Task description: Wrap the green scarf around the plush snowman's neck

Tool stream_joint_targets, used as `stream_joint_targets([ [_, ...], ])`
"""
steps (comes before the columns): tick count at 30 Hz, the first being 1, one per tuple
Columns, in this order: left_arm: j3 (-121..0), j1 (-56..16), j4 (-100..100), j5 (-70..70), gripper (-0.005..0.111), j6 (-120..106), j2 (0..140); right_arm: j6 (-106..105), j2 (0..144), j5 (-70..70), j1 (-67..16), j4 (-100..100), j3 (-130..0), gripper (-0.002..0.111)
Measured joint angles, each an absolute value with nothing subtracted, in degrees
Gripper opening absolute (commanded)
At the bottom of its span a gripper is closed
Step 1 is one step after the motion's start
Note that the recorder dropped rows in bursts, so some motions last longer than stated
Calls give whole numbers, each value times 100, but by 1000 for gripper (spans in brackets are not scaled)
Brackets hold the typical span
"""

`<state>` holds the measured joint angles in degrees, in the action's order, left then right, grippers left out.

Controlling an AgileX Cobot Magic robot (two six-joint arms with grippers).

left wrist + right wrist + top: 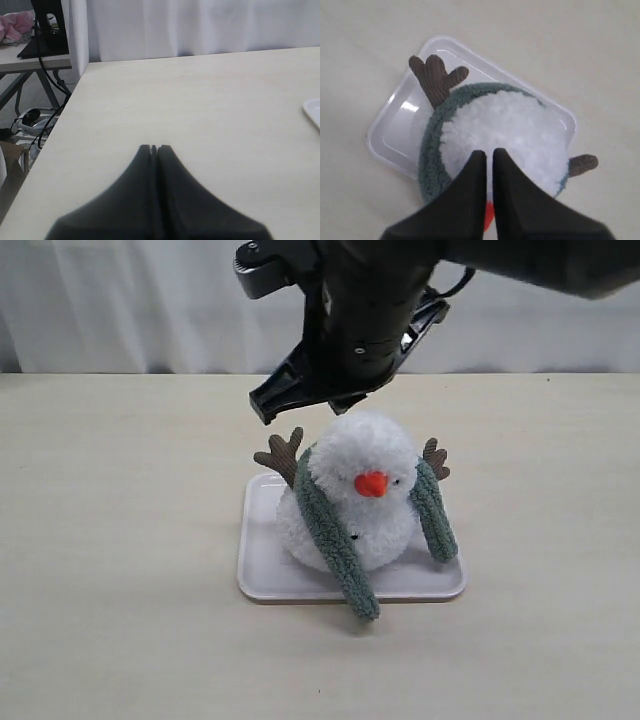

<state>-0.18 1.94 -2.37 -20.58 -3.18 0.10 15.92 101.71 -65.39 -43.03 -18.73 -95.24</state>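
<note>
**Scarf draped, wrap not closed.** The snowman (365, 455) sits upright on a white tray (262, 575) at mid-desk (120, 540). The scarf (330, 530) runs behind the head from 9 o'clock round to 3 o'clock. Both ends hang down the front: the longer passes the tray rim at 6 o'clock, the shorter lies at 4 o'clock. The ends are apart, neither crossed nor tucked, and the neck is hidden by fluff and knit. The right end effector (487, 154) hovers over the head at 12 o'clock, jaws pressed together, pinching nothing. The left end effector (154, 148), likewise pressed together and empty, is over bare desk away from the tray. Judged progress: draping is done; crossing one end over the front appears left to do.
</note>
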Motion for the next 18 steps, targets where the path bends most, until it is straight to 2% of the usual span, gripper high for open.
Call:
stream_joint_targets([
  [5, -18, 194, -237, -2058, 0, -318, 10, 1592, 9204, -6273, -3670, -1591, -8311, 39],
  [7, -18, 194, -237, -2058, 0, -318, 10, 1592, 8919, -6036, -3433, -1591, -7781, 45],
  [12, -18, 194, -237, -2058, 0, -318, 10, 1416, 8719, -5193, -3127, -1529, -6546, 47],
  [18, -18, 194, -237, -2058, 0, -318, 10, 1291, 8719, -2866, -2801, -1594, -4988, 47],
])
